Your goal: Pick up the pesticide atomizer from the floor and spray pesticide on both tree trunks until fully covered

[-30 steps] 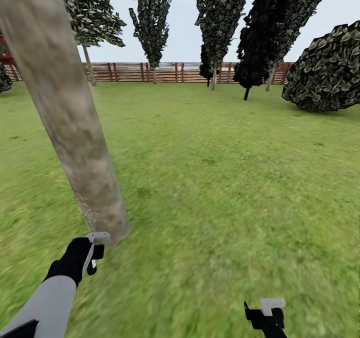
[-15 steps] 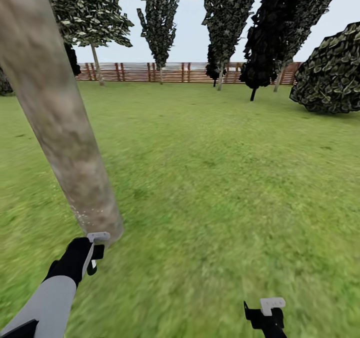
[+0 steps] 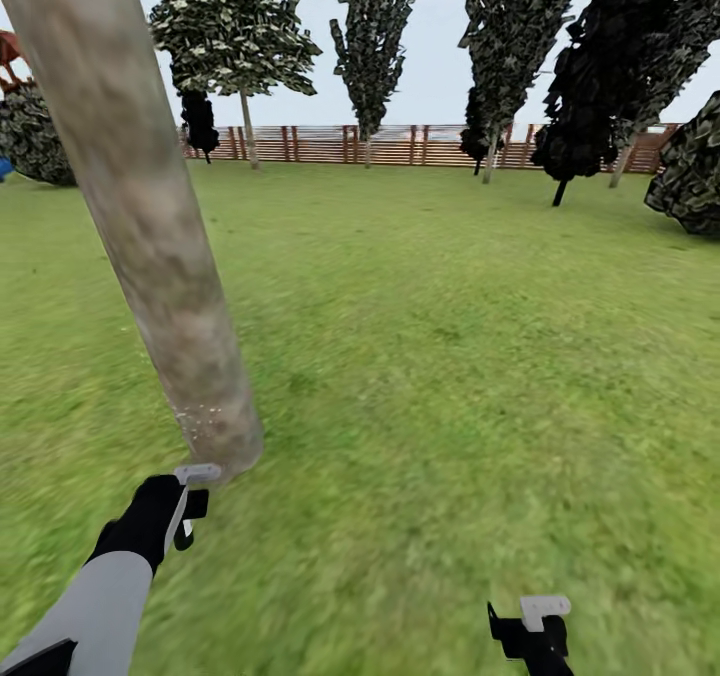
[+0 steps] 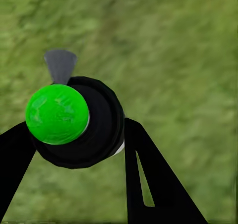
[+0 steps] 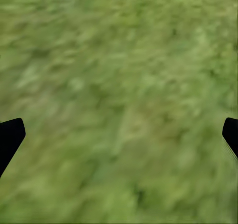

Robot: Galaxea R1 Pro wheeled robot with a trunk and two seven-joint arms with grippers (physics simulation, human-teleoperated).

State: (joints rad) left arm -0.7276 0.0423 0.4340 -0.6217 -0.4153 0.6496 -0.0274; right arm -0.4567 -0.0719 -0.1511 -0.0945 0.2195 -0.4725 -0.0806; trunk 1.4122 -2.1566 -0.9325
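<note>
One trunk (image 3: 150, 216); left pincer (image 4: 74, 149) grasps one atomizer (image 4: 74, 122) (green-capped); right pincer (image 5: 119, 134) spread.

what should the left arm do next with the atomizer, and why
Probably lift the left gripper and spray higher. It holds the atomizer beside the foot of the trunk, and pale specks show only low on the bark; the upper trunk looks bare. The right gripper is open over grass.

The left gripper (image 4: 74, 149) has its two black fingers (image 4: 148, 184) closed against a round black spray bottle (image 4: 99, 129) with a bright green dome (image 4: 57, 113) and grey nozzle (image 4: 60, 65), above blurred green grass (image 4: 183, 60).
</note>
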